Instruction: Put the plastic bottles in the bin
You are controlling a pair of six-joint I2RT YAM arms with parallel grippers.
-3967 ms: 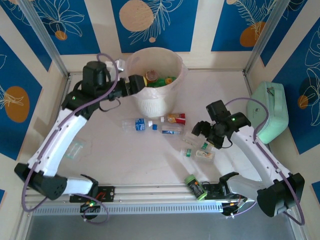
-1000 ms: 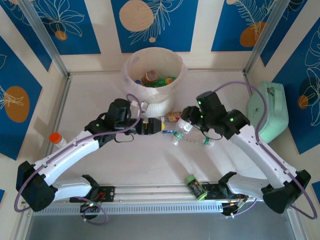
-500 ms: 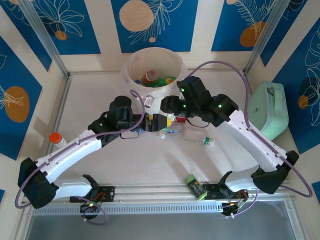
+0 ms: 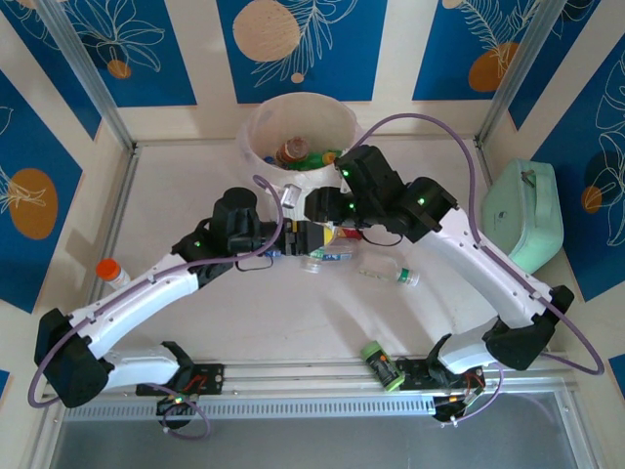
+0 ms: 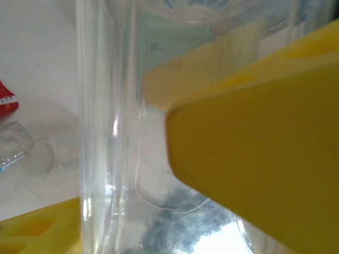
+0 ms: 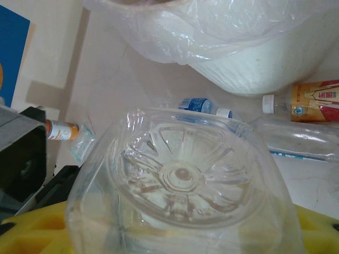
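- Swinging in from mid-desk, the right tool point(image 4: 312, 205) had brought its petal-based clear bottle point(image 6: 180, 174) up beside the bin point(image 4: 303, 97). The left tool point(image 4: 301, 237) had moved to meet it and narrowed its jaws.
- That bin stood at the far middle of the desk point(image 4: 186, 186), with several binned bottles point(image 4: 298, 153) inside.
- The right tool was clenched on the petal-based clear bottle, lifted just short of the liner's rim.
- The left tool straddled the same clear bottle point(image 5: 106, 132) before the bin. Whether its yellow fingers point(image 5: 254, 159) truly pinched it could not be told.
- The step in hand looked like a handover of one bottle from the right tool to the left.
- Next, the right tool probably needed to let go once the left had gripped the bottle. The left should finish closing, then take the bottle to the bin.
- A green-capped bottle point(image 4: 389, 274), a green bottle point(image 4: 383, 364) and an orange-capped bottle point(image 4: 109, 272) still lay on the desk.
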